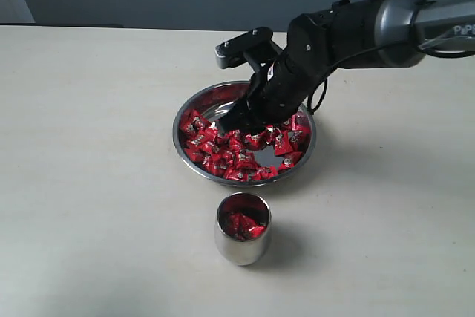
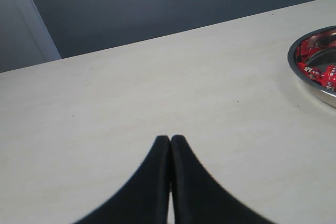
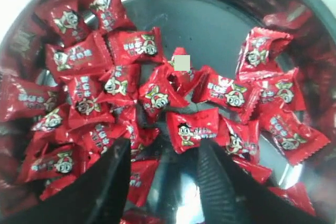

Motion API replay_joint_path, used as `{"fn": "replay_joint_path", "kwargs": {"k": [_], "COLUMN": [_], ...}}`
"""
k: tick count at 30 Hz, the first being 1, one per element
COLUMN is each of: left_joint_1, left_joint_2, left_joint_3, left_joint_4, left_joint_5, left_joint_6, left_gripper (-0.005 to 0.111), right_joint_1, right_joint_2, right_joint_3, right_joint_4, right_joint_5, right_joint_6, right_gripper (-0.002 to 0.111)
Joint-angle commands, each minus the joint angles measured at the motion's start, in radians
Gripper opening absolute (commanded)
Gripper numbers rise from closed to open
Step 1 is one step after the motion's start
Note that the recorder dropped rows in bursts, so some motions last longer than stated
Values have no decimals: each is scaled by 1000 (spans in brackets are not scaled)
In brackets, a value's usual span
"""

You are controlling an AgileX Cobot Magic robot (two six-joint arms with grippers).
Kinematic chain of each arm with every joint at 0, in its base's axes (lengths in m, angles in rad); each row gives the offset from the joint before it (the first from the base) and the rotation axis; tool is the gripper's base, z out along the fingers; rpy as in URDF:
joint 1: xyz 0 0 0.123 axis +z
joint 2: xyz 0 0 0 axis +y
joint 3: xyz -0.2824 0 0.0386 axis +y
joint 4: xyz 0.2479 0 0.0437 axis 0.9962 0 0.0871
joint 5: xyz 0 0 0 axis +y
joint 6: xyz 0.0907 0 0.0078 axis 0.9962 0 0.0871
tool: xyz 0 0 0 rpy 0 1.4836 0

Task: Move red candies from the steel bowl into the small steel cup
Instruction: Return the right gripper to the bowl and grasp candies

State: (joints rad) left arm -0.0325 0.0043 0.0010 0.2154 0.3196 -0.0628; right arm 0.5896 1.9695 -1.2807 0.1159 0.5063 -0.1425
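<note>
Right end effector (image 3: 164, 150) is above the steel bowl (image 1: 178, 130). Jaws are partly open with nothing between them.

Red candies (image 3: 191, 129) are heaped right under and just ahead of the tips. One lies flat directly in front of the gap, and more are stacked outboard of each finger. Bare polished floor shows beyond the heap, plus a patch beneath the gap.

Small steel cup (image 1: 241, 246) stands upright on the tabletop (image 1: 89, 154), outside the bowl, just past the rim and off to one side of the end effector. It has a few red pieces in it, so my read is mid-task, with most of the load left in the bowl.

Handling, as I judge it:
- Light little pillow packs, so weight is no issue.
- Glossy film looks slippery. Expect pieces to skate on the steel and on each other.
- Core is probably firm, while the crimped ends are soft and will fold.
- Straddle one piece on top of the heap and close across its plump middle, not the ears.
- Risks: a neighbour comes along too, or the piece squirts out as the jaws close (a shallow bite makes that worse).

Left end effector (image 2: 170, 140) is pinched together and empty, over bare tabletop. The bowl rim is well off to one side of it.
</note>
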Motion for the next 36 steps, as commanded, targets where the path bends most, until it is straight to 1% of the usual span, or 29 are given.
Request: {"fn": "replay_joint_path", "kwargs": {"k": [1, 5, 11, 17, 24, 29, 30, 31, 34, 35, 36], "left_joint_1": [0, 0, 0, 0, 0, 0, 0, 0, 0, 0, 0], "left_joint_2": [-4, -4, -4, -4, -4, -4, -4, -4, -4, -4, -4], "left_joint_3": [-1, -1, -1, -1, -1, -1, -1, -1, -1, -1, -1], "left_joint_4": [0, 0, 0, 0, 0, 0, 0, 0, 0, 0, 0], "left_joint_5": [-7, -7, -7, -7, -7, -7, -7, -7, -7, -7, -7], "left_joint_6": [-5, -5, -5, -5, -5, -5, -5, -5, -5, -5, -5], "left_gripper": [0, 0, 0, 0, 0, 0, 0, 0, 0, 0, 0], "right_joint_1": [-7, -7, -7, -7, -7, -7, -7, -7, -7, -7, -7], "right_joint_2": [73, 134, 135, 135, 135, 135, 135, 135, 135, 135, 135], "right_joint_3": [-47, -83, -83, -83, -83, -83, -83, -83, -83, -83, -83], "right_joint_4": [-1, -1, -116, -133, -163, -163, -163, -163, -163, -163, -163], "right_joint_5": [28, 44, 37, 6, -2, 7, 12, 20, 27, 27, 27], "right_joint_6": [-6, -6, 11, 12, 12, 12, 12, 12, 12, 12, 12], "right_gripper": [41, 41, 41, 40, 34, 34, 32, 28, 5, -1, -1]}}
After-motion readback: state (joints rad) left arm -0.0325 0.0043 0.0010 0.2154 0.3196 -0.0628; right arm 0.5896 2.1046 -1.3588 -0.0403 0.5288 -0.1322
